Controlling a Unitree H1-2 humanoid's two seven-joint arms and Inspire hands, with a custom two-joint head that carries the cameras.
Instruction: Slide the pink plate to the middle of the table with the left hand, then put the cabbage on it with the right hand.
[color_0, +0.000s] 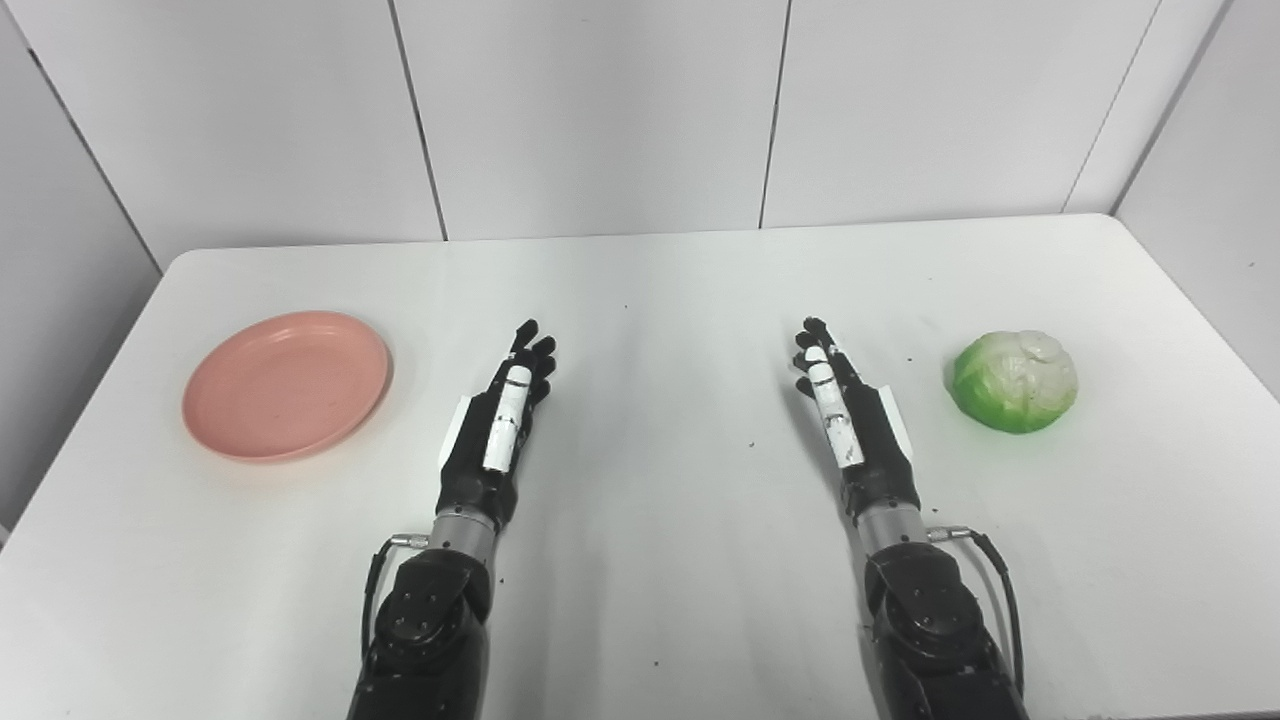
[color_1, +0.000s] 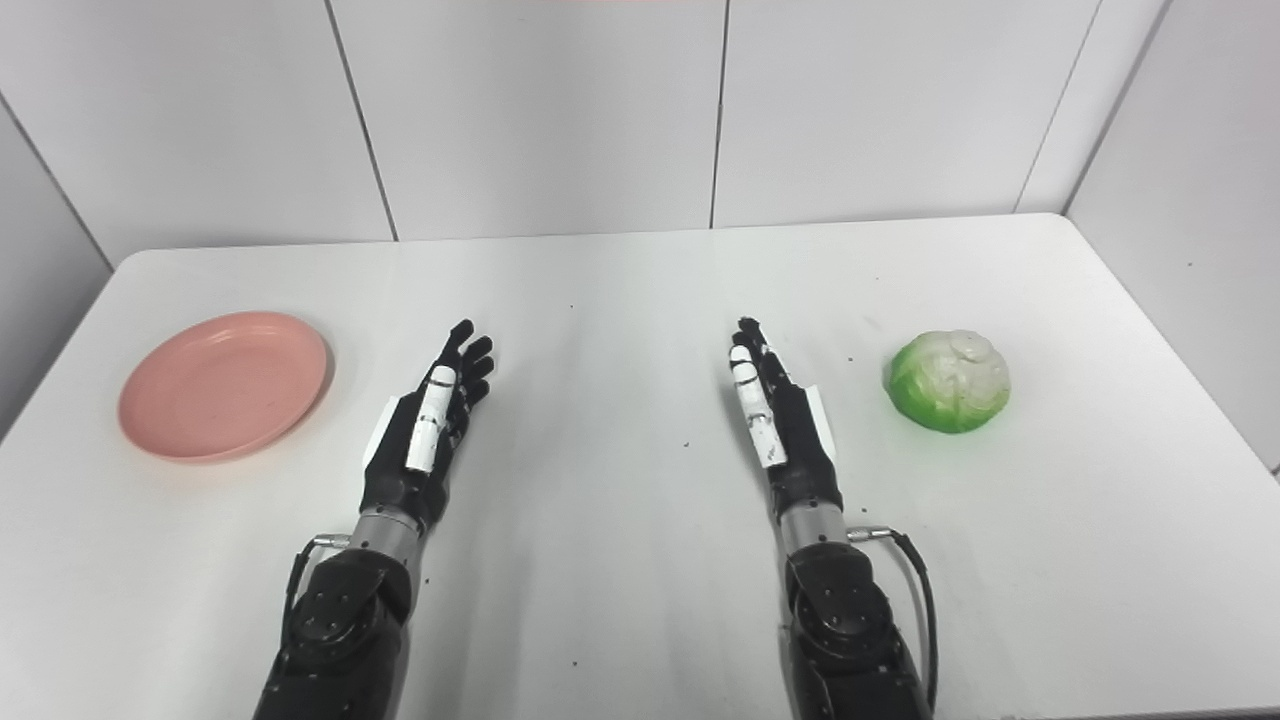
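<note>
Left eye view: the left hand (color_0: 500, 420) and right hand (color_0: 845, 410) are resting edge-on over the white table (color_0: 650, 280), fingers extended and apart, holding nothing. The pink plate (color_0: 287, 398) is sitting near the table's left side, just beside the left hand, and the cabbage (color_0: 1015, 381) is lying to the right of the right hand. Neither step appears begun; the left hand is probably needing to reach the plate's rim and draw it toward centre.

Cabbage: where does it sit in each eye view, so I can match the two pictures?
Left eye view: cabbage at far right, mid-height, apart from the right hand.
Right eye view: cabbage right of centre, mid-height.
Shared landmark: pink plate at the left of both.
</note>
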